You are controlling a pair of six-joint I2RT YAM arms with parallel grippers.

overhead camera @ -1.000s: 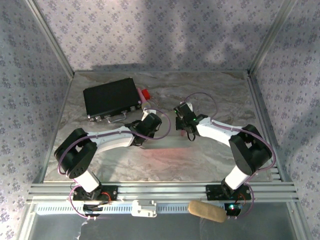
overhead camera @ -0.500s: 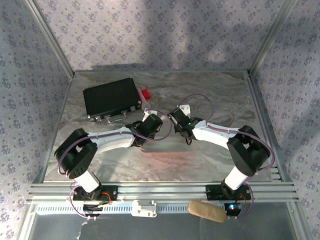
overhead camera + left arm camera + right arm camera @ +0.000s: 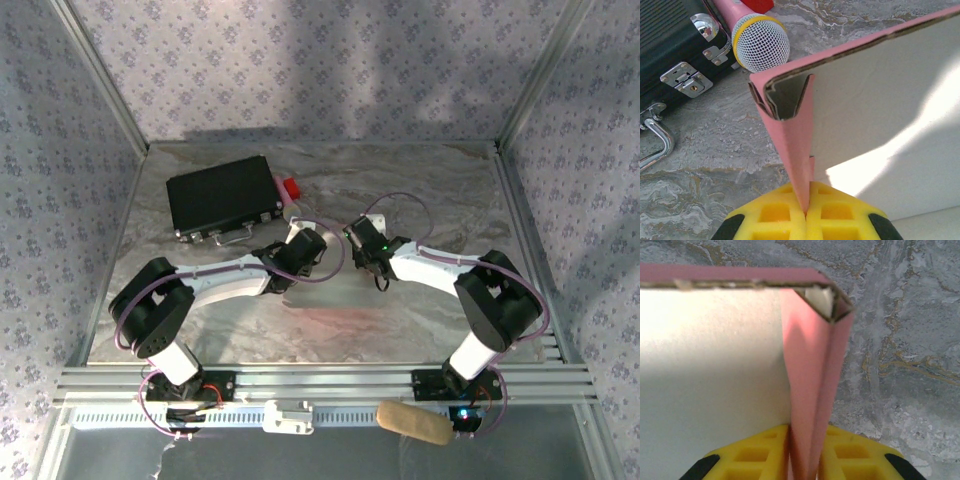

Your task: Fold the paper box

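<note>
Where the left end effector meets, its yellow pads pinch a folded pink edge of the box. The right end effector clamps another folded edge. The box rests on the surface, near a microphone and case.
</note>
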